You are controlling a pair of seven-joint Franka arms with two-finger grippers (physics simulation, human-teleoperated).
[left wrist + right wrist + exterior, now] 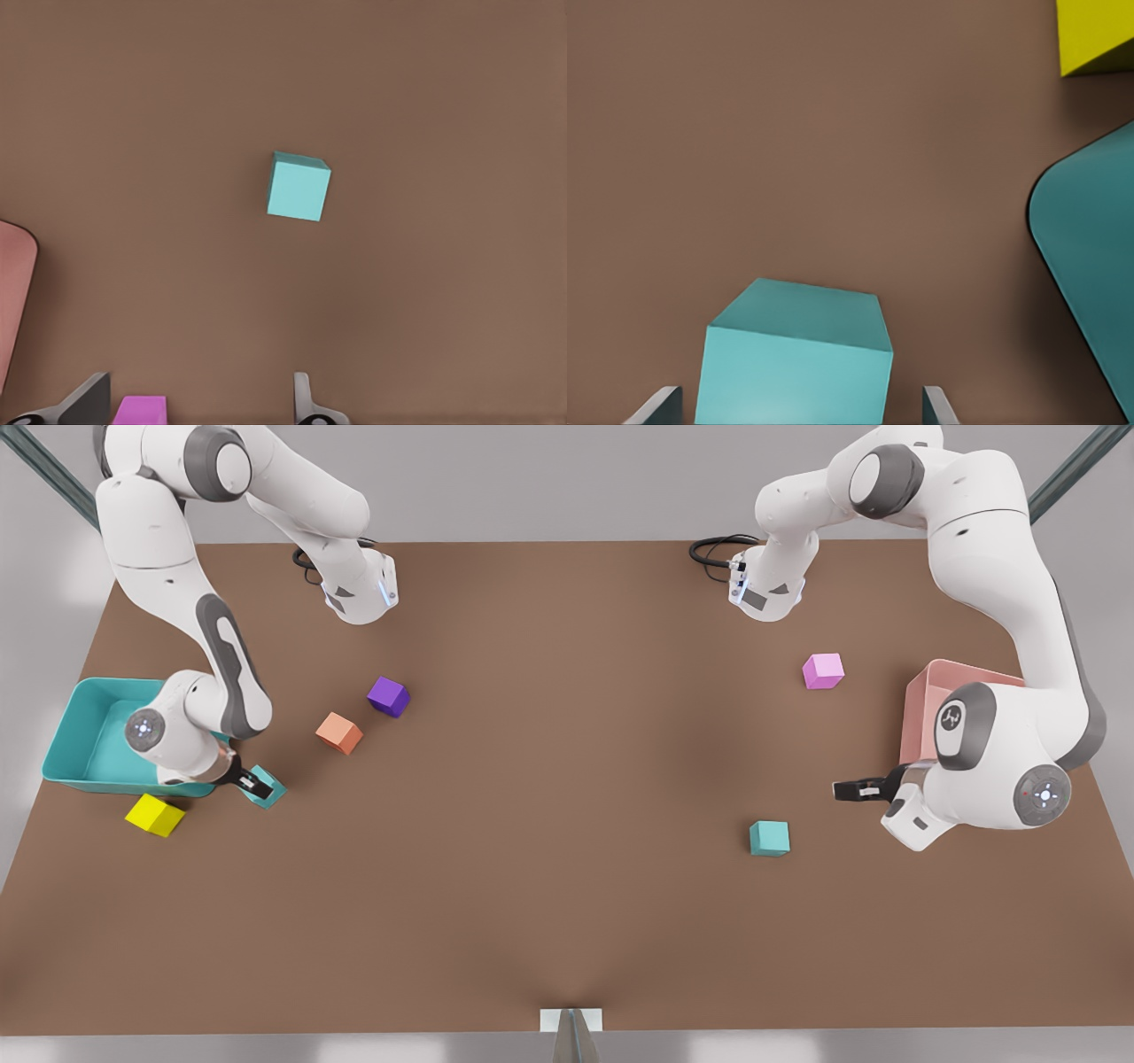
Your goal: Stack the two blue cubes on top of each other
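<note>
R jaws (257,783) sit low at the first blue cube (268,787), spread apart w/ one finger either side of it, not yet clamped. My read: lined up square for a grab so this cube can be carried over. The teal bin (66,731) is close behind these jaws and the yellow cube (154,815) just beside them, so little room to swing.

L jaws (855,789) hang above the tabletop (549,868), also spread and empty, near the second blue cube (769,838) but apart from it; this arm looks to be going for that cube to grab it itself.

R wrist view shows the finger (656,407) gap around the cube (793,359), which the front view blurs. L wrist view shows the other cube (299,187) sitting alone out ahead of the jaws, plus a pink cube (140,410) at their tips.
</note>
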